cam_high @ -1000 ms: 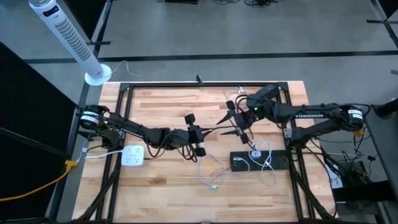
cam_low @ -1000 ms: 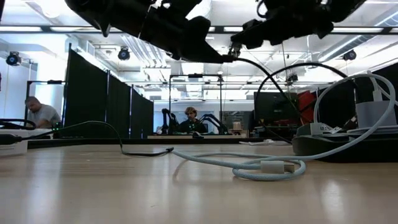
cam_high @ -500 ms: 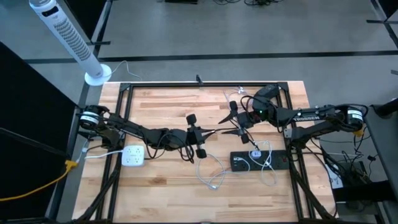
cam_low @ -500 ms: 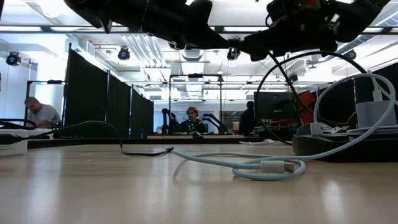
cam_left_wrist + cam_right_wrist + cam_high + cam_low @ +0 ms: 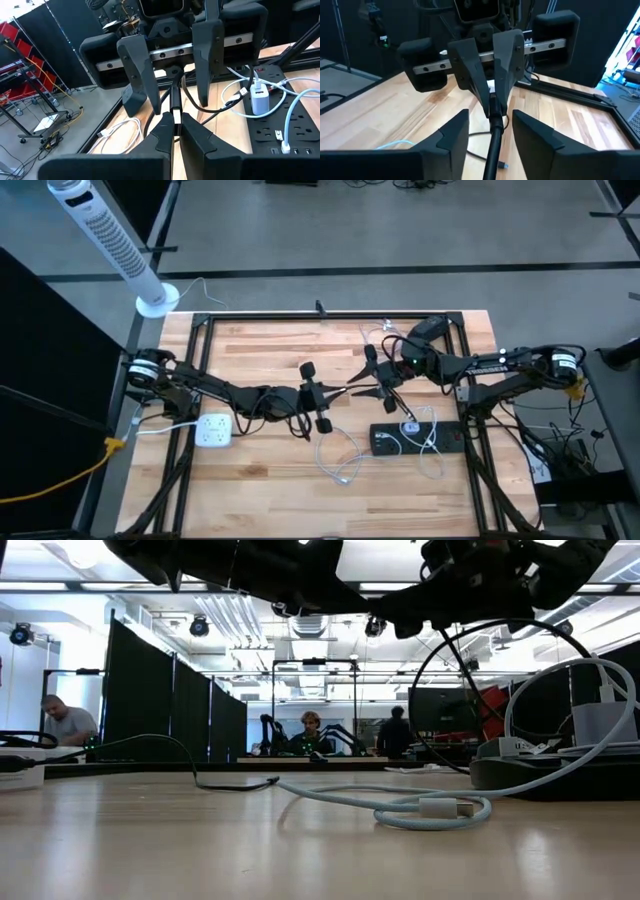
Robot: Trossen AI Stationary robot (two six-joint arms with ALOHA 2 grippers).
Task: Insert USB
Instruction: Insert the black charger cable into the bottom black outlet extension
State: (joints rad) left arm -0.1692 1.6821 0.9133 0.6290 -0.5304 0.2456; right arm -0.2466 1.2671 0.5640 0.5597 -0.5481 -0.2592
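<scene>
Pinching a black cable point(image 5: 173, 107), the left hand point(image 5: 172, 131) faces the open right hand point(image 5: 176, 75).

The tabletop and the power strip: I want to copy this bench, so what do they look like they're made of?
The tabletop looks like butcher-block wood: pale glued strips with visible grain and a low satin sheen, possibly sealed. The power strip looks like moulded black plastic, matte, with crisp socket openings; I can't tell whether its shell hides metal.
</scene>
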